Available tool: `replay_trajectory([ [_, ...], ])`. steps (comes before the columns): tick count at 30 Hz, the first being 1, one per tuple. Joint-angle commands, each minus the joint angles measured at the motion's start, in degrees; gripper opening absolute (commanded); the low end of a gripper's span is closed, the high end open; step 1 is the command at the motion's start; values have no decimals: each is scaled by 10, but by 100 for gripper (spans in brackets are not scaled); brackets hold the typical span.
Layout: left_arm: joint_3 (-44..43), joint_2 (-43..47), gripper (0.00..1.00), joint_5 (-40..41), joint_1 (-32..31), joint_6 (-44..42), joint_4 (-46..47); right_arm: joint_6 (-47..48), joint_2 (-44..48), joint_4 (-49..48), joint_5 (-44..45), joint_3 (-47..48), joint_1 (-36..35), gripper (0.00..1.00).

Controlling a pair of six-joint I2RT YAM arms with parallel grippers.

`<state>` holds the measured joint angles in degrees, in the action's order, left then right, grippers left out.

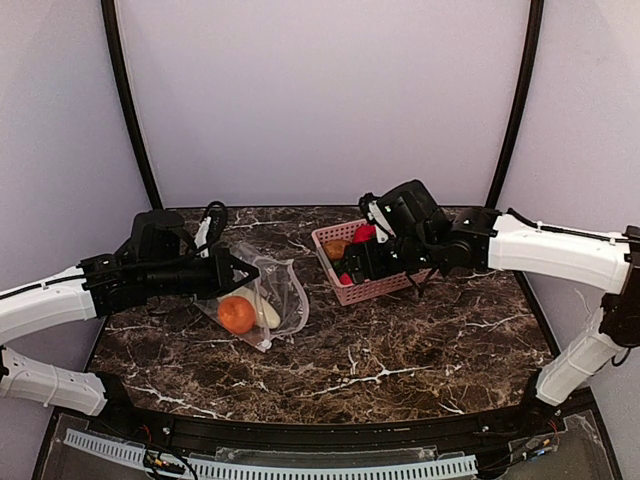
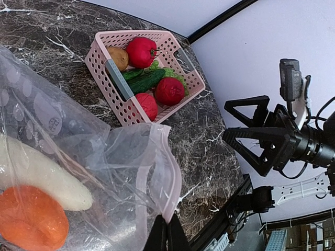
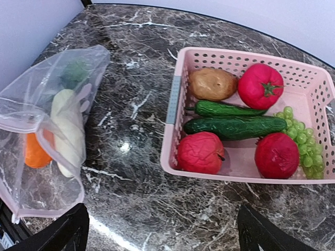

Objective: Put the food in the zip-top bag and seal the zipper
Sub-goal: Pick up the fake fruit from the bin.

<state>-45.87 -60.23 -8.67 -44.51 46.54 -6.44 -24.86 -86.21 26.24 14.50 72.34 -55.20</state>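
The left gripper [image 2: 167, 238] is seemingly pinching the rim of the limp dotted clear plastic bag [image 2: 104, 157]. The right gripper [image 3: 165, 228] (spread wide) is facing a light, rigid red toy tomato [image 3: 200, 152] at one o'clock.

Bright, even light and sharp focus, with one small glare on the table [image 3: 136, 204] just left of the basket [image 3: 235, 178].

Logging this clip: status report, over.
Left fingers shut on zip-top bag. Right fingers open by basket. Orange fruit, white vegetable bagged. Nothing blocking.
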Motion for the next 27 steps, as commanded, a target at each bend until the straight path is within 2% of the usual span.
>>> replay_trajectory([
  [1,10,17,1,5,6,-7,-9,23,-28,39,-21,29,42,98],
  [13,18,21,1,-5,14,-4,-4,59,-170,38,-70,145,162,99],
  [27,23,13,1,-18,25,3,4,69,-334,5,-111,278,233,99],
])
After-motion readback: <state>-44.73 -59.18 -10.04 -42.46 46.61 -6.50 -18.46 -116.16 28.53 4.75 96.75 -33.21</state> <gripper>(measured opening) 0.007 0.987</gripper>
